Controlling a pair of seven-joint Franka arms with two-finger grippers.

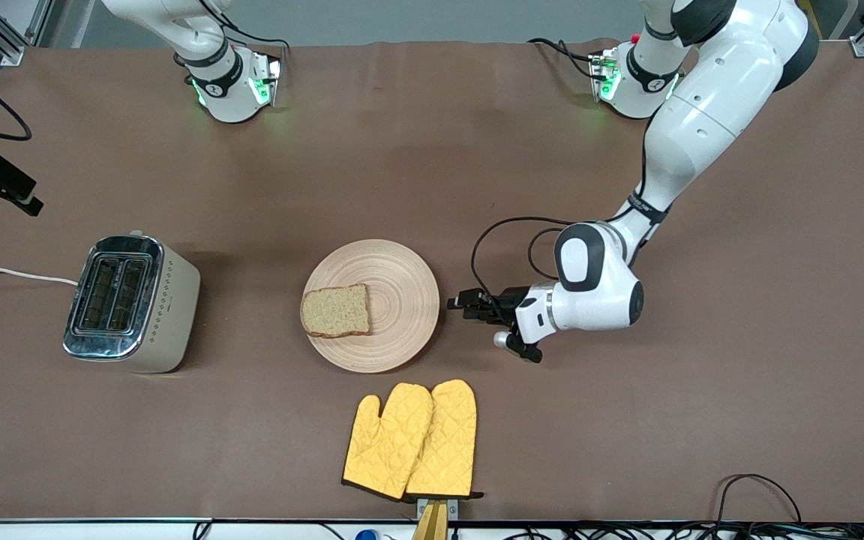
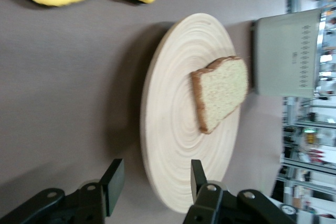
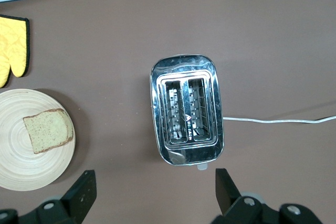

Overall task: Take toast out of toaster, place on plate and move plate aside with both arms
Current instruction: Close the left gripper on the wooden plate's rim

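Note:
The round pale wooden plate (image 1: 402, 300) lies mid-table. The toast (image 1: 336, 310) lies flat on it, on the part toward the right arm's end. My left gripper (image 1: 456, 304) is low beside the plate's rim, at the left arm's end of it, and open. In the left wrist view its fingers (image 2: 113, 184) stand either side of the plate's near rim (image 2: 157, 145), with the toast (image 2: 220, 93) farther in. My right gripper (image 3: 155, 190) is open and empty, high above the table by the toaster; the front view shows it at the left edge. The plate (image 3: 16, 166) and toast (image 3: 47, 129) show in its view.
A silver and cream toaster (image 1: 132, 304) with two empty slots (image 3: 186, 109) stands toward the right arm's end, its white cord (image 1: 12, 274) trailing off. Two yellow quilted oven mitts (image 1: 413, 439) lie nearer the front camera than the plate.

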